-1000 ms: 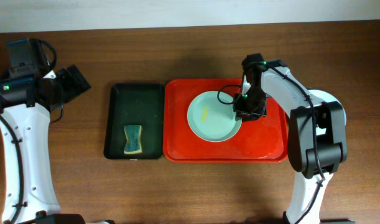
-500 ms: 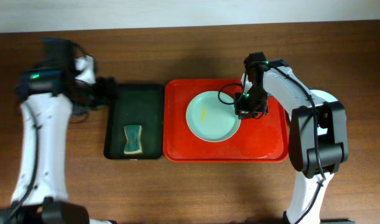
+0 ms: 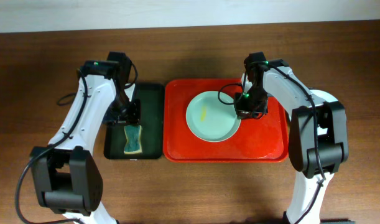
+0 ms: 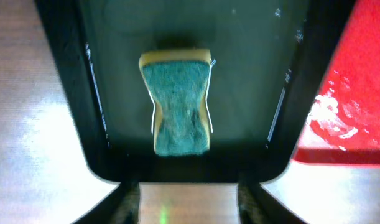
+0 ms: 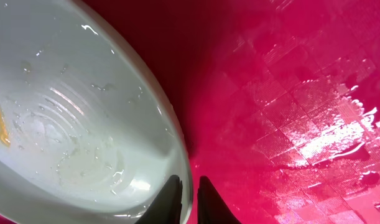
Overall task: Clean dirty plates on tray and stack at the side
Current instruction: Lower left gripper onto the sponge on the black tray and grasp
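One pale blue-green plate (image 3: 213, 116) with a yellow smear (image 3: 204, 112) lies in the red tray (image 3: 177, 143). My right gripper (image 3: 244, 112) is at the plate's right edge. In the right wrist view the plate (image 5: 71, 106) fills the left side, wet, over the red tray floor (image 5: 289, 93). There my right gripper (image 5: 188, 198) is shut on the plate's rim, one finger inside and one outside. My left gripper (image 3: 129, 117) hovers over the dark green tray (image 3: 149, 106), just behind the sponge (image 3: 134, 138). In the left wrist view my left gripper (image 4: 188, 205) is open and empty, short of the sponge (image 4: 177, 102).
The sponge is green on top with a yellow base and lies in the near half of the green tray (image 4: 239, 62). The red tray's wet corner (image 4: 351, 93) lies directly right of it. Brown wooden table (image 3: 25, 176) surrounds both trays.
My left arm has swung in from the far left of the table to over the green tray. The right gripper has stayed on the plate's rim, and the plate has shifted slightly left.
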`<action>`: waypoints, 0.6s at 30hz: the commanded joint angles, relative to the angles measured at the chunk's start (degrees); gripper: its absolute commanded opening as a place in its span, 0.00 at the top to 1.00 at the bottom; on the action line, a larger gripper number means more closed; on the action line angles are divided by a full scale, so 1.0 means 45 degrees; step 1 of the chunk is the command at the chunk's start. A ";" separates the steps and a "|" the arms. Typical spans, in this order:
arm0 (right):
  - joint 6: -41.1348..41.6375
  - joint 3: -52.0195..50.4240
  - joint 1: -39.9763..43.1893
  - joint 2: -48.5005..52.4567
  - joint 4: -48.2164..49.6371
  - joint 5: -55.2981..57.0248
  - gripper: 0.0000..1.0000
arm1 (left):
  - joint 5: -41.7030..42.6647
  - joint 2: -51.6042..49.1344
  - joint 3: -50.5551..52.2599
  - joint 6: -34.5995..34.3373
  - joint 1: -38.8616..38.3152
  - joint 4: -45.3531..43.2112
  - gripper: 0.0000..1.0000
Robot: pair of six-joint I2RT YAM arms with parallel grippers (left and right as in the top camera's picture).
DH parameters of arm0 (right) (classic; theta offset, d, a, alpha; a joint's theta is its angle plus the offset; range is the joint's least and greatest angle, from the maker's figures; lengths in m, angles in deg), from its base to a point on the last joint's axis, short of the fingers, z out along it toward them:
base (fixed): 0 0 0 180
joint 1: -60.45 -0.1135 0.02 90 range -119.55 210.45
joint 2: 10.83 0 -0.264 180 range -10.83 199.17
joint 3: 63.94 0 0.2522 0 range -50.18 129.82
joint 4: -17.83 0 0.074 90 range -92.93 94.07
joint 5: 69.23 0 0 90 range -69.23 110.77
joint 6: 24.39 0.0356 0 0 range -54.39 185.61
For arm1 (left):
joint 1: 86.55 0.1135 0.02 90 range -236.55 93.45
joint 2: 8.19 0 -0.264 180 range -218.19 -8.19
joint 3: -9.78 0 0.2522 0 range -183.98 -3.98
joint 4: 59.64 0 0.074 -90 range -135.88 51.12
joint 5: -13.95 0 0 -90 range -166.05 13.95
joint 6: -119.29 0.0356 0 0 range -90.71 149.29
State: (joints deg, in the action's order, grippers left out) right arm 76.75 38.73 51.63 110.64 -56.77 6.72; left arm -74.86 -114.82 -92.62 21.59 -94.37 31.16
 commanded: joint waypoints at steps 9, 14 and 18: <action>-0.0087 -0.0019 0.0044 0.0160 -0.0053 -0.0078 0.85 | 0.0131 -0.0126 0.3094 -0.0457 -0.0005 -0.2943 0.59; -0.0087 -0.0019 0.0044 0.0160 -0.0053 -0.0078 0.85 | 0.0107 -0.0126 0.3798 -0.0670 -0.0005 -0.3813 0.64; -0.0087 -0.0019 0.0044 0.0160 -0.0063 -0.0078 0.84 | 0.0102 -0.0126 0.4376 -0.0797 -0.0005 -0.4702 0.63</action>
State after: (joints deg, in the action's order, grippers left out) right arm 76.53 38.73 51.63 110.64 -56.97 6.70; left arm -74.79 -114.97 -74.74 18.98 -94.37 11.46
